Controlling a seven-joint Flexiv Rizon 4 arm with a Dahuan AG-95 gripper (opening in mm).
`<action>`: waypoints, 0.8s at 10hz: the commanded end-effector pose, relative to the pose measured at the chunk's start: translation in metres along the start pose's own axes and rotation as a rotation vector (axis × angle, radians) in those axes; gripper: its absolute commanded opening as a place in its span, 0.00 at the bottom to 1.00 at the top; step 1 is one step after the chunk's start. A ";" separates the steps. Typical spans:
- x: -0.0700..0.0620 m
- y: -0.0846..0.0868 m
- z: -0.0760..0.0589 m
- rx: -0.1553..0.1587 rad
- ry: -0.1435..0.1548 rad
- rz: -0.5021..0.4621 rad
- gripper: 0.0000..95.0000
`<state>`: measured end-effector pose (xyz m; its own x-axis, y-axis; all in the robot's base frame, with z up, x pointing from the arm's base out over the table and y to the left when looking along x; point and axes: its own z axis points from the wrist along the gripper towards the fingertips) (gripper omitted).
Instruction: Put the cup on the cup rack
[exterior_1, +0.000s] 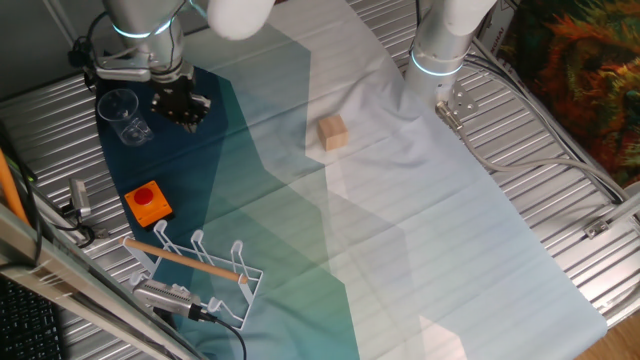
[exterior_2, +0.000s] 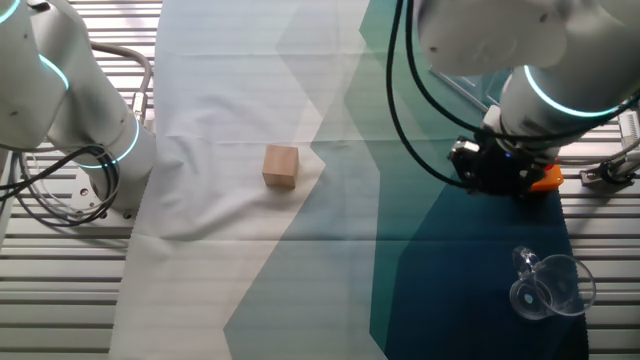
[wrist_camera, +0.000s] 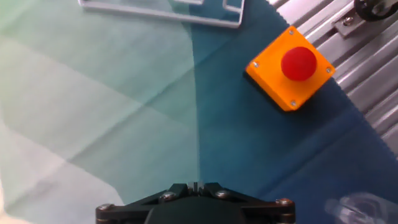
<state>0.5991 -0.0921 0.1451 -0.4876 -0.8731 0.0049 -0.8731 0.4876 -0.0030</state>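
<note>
The clear plastic cup stands on the dark blue end of the cloth, just left of my gripper. The other fixed view shows the cup near the bottom right, well apart from the gripper. At the hand view's lower right edge the cup is only a blur. My gripper is shut, fingers together with nothing between them, hovering above the cloth. The white wire cup rack with its wooden rod sits at the near corner; its base edge shows at the top of the hand view.
An orange block with a red button lies between cup and rack. A tan wooden cube sits mid-cloth. A second white arm stands at the far side. Ribbed metal table surrounds the cloth.
</note>
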 end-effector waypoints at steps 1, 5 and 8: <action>0.005 -0.005 0.003 0.010 0.005 -0.053 0.00; 0.012 -0.011 0.018 0.009 -0.010 -0.074 0.00; 0.020 -0.018 0.032 0.017 -0.008 -0.110 0.00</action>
<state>0.6051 -0.1193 0.1137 -0.3889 -0.9213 0.0004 -0.9210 0.3888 -0.0221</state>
